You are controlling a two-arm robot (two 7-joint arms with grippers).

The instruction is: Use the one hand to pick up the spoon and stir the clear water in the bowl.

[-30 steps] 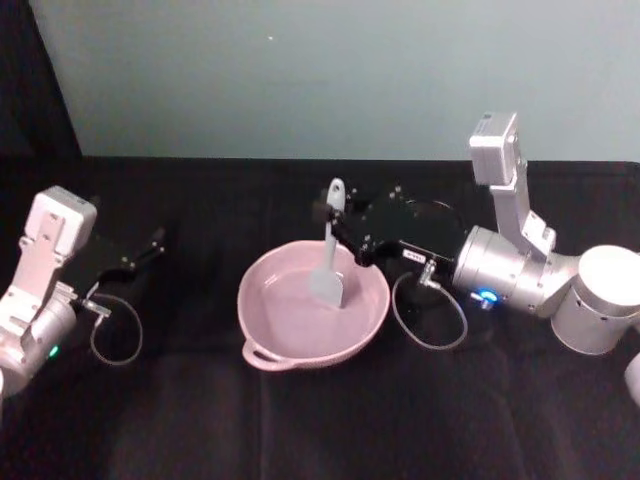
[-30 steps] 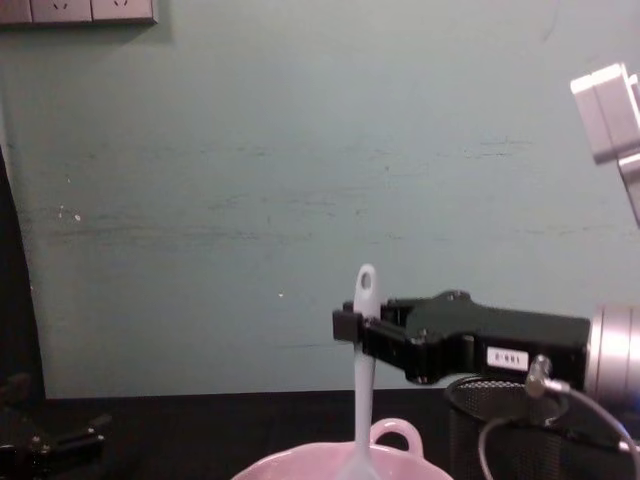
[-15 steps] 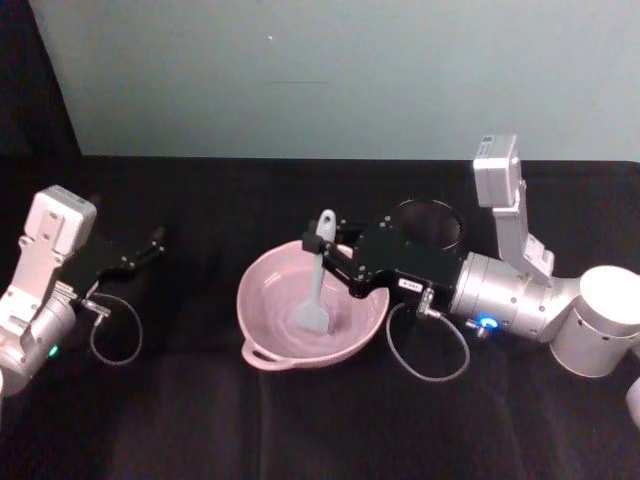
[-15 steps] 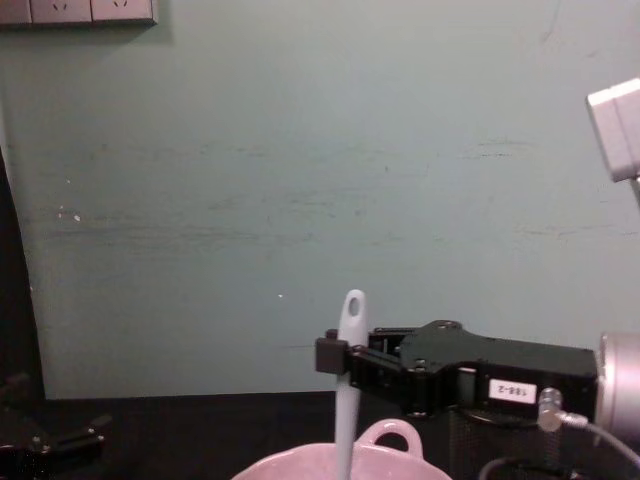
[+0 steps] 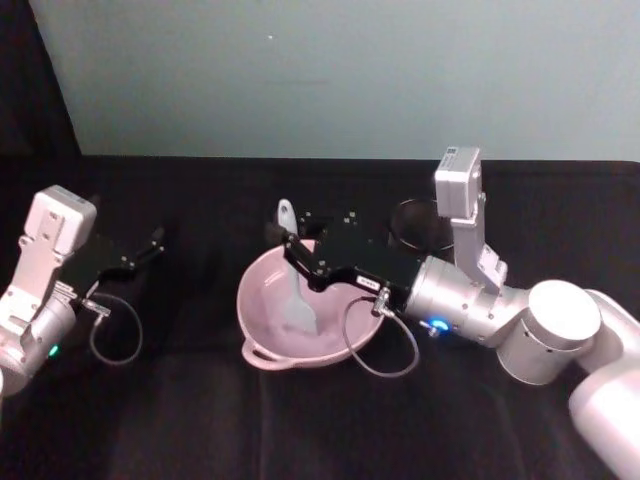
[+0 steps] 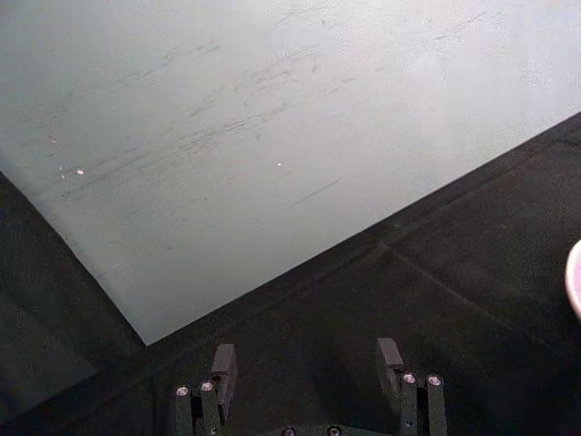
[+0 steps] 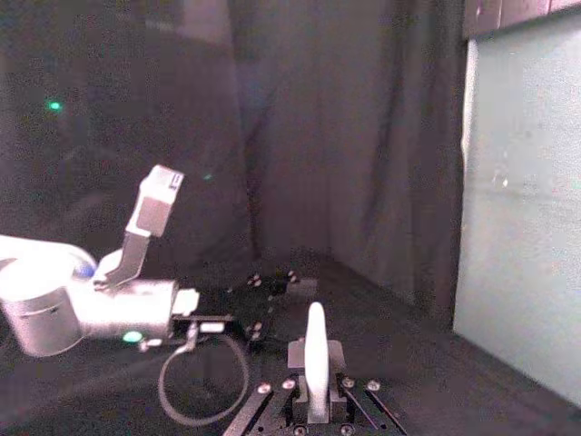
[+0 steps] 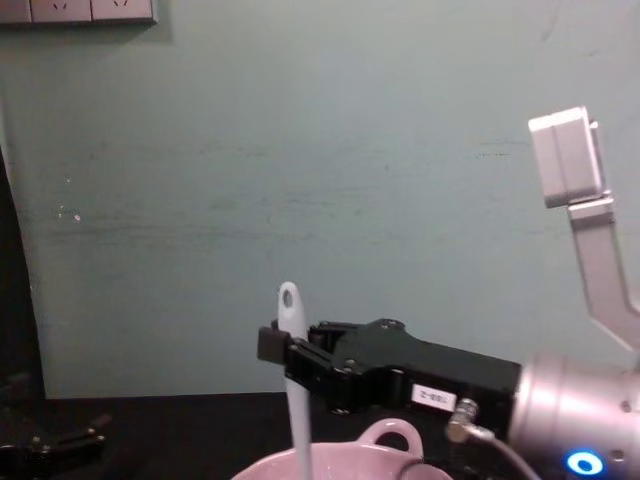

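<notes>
Black-draped counter [image 5: 200,420] is spread across the lower frame of the head view. Pink bowl [image 5: 258,298] is set at centre frame on it, with the loop handle toward lower left. Right end effector [image 5: 288,243] is reached in from the right over the bowl's upper rim and is clamped on the spoon [image 5: 297,295], just below the holed handle end. Left end effector [image 5: 152,243] is parked at the left edge, well apart from the bowl; its fingers are shown apart in the left wrist view. Black mesh cup [image 5: 420,222] is partly hidden behind the right arm, upper right of the bowl. The spoon is held near upright, with the blade dipped inside the bowl, left of centre. Water cannot be made out. Pick-up is judged done. Stirring is judged the step in hand; how much is left cannot be told.
</notes>
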